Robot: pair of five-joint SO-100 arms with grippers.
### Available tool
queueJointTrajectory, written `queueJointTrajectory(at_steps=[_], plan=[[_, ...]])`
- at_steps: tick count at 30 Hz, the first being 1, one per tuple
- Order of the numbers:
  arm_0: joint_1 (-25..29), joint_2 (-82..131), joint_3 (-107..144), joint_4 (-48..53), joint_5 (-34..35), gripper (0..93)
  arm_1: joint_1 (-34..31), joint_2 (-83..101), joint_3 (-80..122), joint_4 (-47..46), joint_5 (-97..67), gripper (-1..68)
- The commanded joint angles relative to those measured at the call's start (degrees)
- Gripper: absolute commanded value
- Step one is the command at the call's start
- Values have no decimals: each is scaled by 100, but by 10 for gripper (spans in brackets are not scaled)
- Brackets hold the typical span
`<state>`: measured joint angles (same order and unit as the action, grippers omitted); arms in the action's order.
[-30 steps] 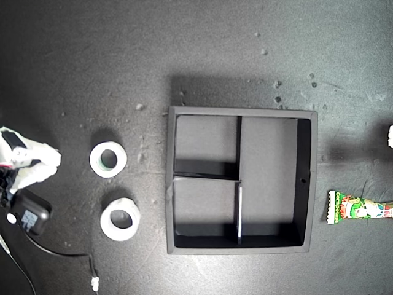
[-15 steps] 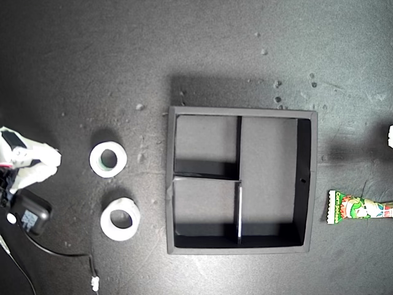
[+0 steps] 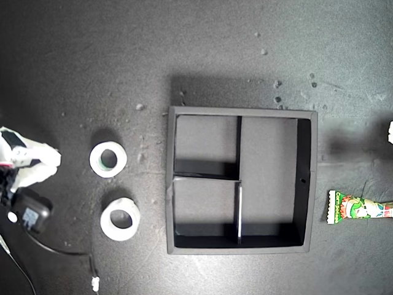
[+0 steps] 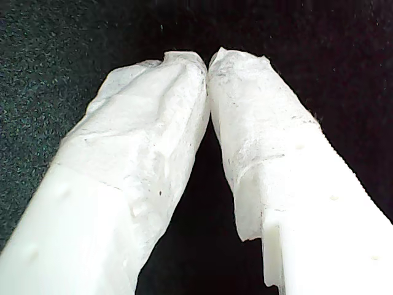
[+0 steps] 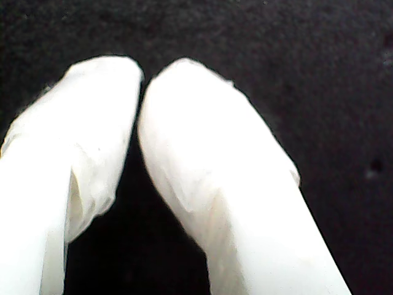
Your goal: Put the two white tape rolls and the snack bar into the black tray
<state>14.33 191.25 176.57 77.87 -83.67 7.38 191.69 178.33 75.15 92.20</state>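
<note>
Tape rolls (image 3: 108, 159) (image 3: 120, 218) lie at nine o'clock of the black tray (image 3: 305, 184), snack bar (image 3: 359, 208) at three o'clock; nothing loaded yet. My first end effector (image 4: 207, 64) and second end effector (image 5: 141, 77) are closed, empty.

Overhead shot is sharp but dim, corners go dark. The black tray (image 3: 307, 184) throws soft shadows. Second wrist view's blurry.

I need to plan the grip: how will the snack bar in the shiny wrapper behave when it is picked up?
The snack bar looks thin and long, so it is probably light. Its glossy wrapper may slip between fingers. The crimped end would likely flex, so gripping mid-body seems safer. Part of it lies beyond the exterior view's right edge.
</note>
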Motion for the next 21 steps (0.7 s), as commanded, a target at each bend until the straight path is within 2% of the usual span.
queueJointTrajectory(at_steps=[1, 4, 8, 10, 12, 13, 14, 16, 19, 21], plan=[[-211, 264, 325, 211, -193, 5, -18, 26, 70, -352, 545, -3], [-457, 264, 325, 211, -308, 6, -44, 26, 70, -439, 809, -3], [-475, 264, 325, 211, -1160, 6, -97, 26, 70, -439, 809, -3], [-475, 264, 325, -88, -791, 2, -149, 26, 70, -431, 782, -3], [-316, 264, 325, -519, -729, 0, -185, 26, 70, -413, 738, -3], [-79, 264, 325, -624, -1169, 0, -220, 26, 70, -413, 729, -3], [35, 264, 325, -923, -949, 0, -255, 26, 70, -413, 729, -3], [35, 264, 325, -1529, -97, 0, -316, 26, 70, -422, 756, -3], [-141, 264, 325, -1670, 53, 1, -457, 26, 70, -422, 1011, -4], [-246, 264, 325, -1802, 123, 61, -527, 26, 70, -413, 1125, -4]])
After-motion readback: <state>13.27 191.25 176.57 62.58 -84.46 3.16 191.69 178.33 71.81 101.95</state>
